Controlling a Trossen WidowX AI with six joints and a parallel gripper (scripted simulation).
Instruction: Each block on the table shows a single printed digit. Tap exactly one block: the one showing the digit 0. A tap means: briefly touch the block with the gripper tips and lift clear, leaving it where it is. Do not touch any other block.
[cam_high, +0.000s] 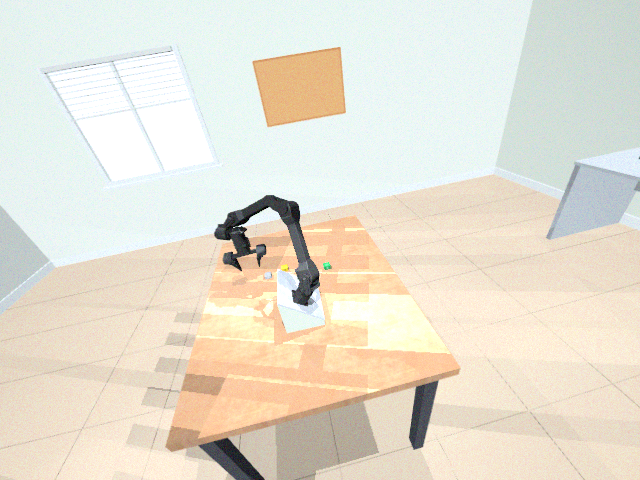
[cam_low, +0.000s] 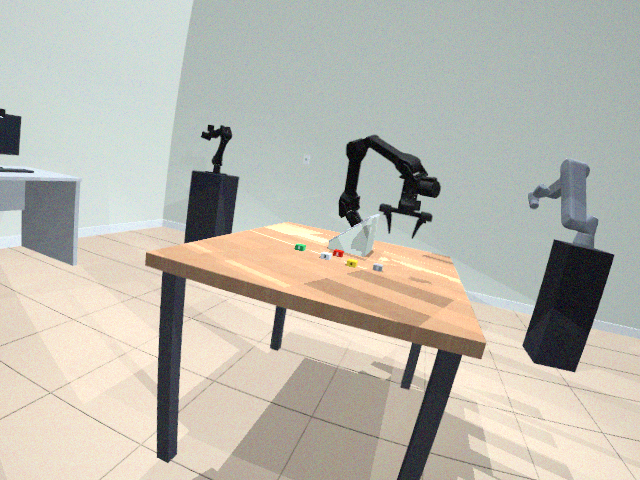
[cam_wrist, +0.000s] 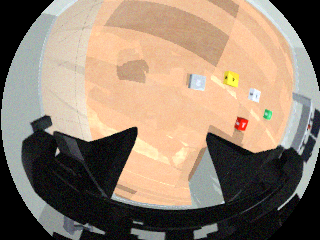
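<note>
- Wrist view, nearest: gripper (cam_wrist: 170, 154) with fingers spread wide, holding nothing, raised above the bench (cam_wrist: 134, 40).
- Beyond: grey block (cam_wrist: 196, 82), yellow block (cam_wrist: 231, 79), white block (cam_wrist: 255, 95), red block (cam_wrist: 242, 123), green block (cam_wrist: 267, 114).
- Digits too small to read; the 0 block cannot be identified.

Wooden table (cam_low: 217, 268) on dark legs. On it lie a green block (cam_low: 300, 247), white block (cam_low: 325, 255), red block (cam_low: 338, 252), yellow block (cam_low: 352, 262) and grey block (cam_low: 377, 267). A pale base plate (cam_high: 305, 322) also rests there.
</note>
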